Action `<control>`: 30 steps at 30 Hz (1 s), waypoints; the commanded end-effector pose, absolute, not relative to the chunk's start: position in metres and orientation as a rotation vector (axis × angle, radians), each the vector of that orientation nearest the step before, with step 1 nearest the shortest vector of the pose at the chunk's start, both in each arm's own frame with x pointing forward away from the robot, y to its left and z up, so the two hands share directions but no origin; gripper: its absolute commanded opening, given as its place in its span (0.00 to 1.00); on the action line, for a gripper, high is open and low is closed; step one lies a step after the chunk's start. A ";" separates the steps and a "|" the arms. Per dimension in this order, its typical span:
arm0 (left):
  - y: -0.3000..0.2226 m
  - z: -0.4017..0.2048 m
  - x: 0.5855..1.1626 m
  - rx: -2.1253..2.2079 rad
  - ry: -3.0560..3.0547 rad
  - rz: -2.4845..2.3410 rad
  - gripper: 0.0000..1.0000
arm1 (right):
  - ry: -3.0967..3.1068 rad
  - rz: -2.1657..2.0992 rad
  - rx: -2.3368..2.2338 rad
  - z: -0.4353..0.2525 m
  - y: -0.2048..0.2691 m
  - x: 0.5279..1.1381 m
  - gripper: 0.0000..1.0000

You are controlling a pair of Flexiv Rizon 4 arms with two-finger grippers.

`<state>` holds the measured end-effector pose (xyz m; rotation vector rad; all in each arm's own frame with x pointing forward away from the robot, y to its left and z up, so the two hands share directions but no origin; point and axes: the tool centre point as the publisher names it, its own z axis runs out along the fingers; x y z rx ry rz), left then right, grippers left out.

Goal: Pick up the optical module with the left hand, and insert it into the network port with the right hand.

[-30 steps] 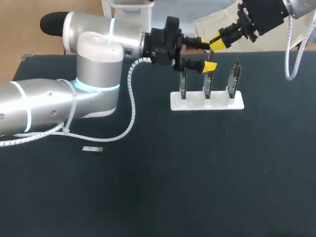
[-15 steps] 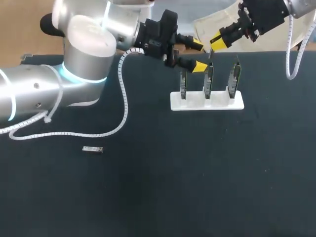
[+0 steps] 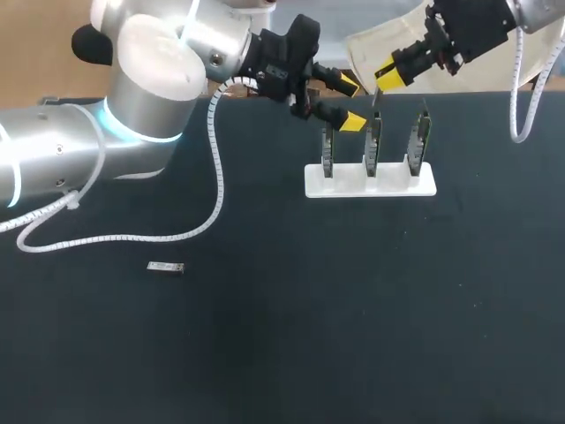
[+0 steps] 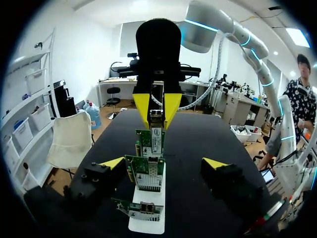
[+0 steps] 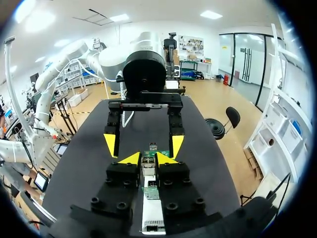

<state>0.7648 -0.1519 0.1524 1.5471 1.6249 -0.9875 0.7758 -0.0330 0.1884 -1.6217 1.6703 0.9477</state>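
Right gripper (image 3: 382, 81) clamped on optical module (image 4: 156, 117), poised above middle card (image 3: 373, 146) in white rack (image 3: 371, 184), likely for port alignment. Left gripper (image 3: 351, 103) spread wide, empty, beside rack. Second module (image 3: 165, 267) lies on table, well apart.

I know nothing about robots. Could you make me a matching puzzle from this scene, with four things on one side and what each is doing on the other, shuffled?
Things:
1. left claw
2. right claw
3. white stand
4. small metal piece

States:
A. lies flat, alone, far from the rest
B. shut on the optical module, above the green cards
C. open, holding nothing
D. holds the three green cards upright

Pairs: 1-C, 2-B, 3-D, 4-A.
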 end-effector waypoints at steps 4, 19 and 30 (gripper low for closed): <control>-0.161 0.155 0.774 1.584 1.627 -0.980 1.00 | 1.671 0.944 -1.615 0.188 -0.035 0.775 0.00; -0.161 0.153 0.775 1.601 1.635 -0.979 1.00 | 1.672 0.947 -1.611 0.188 -0.034 0.777 0.00; -0.160 0.153 0.775 1.603 1.622 -0.987 1.00 | 1.667 0.906 -1.651 0.187 -0.035 0.777 0.00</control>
